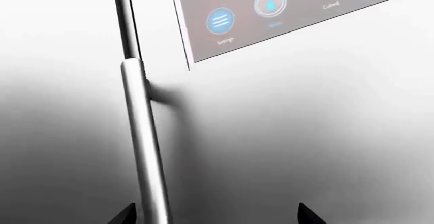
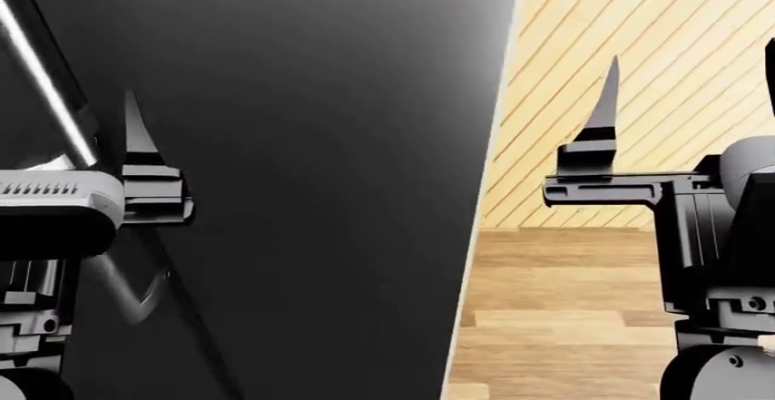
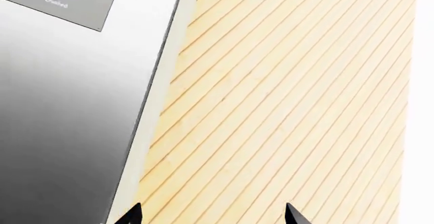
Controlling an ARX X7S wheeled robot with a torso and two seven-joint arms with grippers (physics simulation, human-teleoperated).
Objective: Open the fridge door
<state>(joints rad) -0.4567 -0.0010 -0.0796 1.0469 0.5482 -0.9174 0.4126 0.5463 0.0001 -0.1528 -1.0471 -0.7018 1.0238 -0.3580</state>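
glossy black and broad, the fridge door (image 2: 315, 146) fills most of the head view, its outer edge running down beside a pale slatted wood wall (image 2: 630, 73) and a wooden floor (image 2: 557, 309). judged from its size and rigid flat face, the panel will swing as one heavy, stiff slab and likely resist at first on its seal; the polished skin offers nothing to pinch. a grey touch panel (image 1: 298, 10) with blue icons sits high on the door.

the sensible hold is the handle (image 1: 142, 142), a slim brushed-metal bar standing off the door on a short post; smooth and round, it could slip unless the jaws close squarely across it.

the left gripper (image 1: 217, 215) is pushed up near the door, fingers spread, the bar lying just inside one fingertip (image 1: 123, 214) in the left wrist view and nothing clamped. the head view shows that arm low at the door's inner side, by the bar.

the right gripper (image 3: 211, 215) is raised off the door's outer edge, pointing at the slatted wall, fingers apart and empty.
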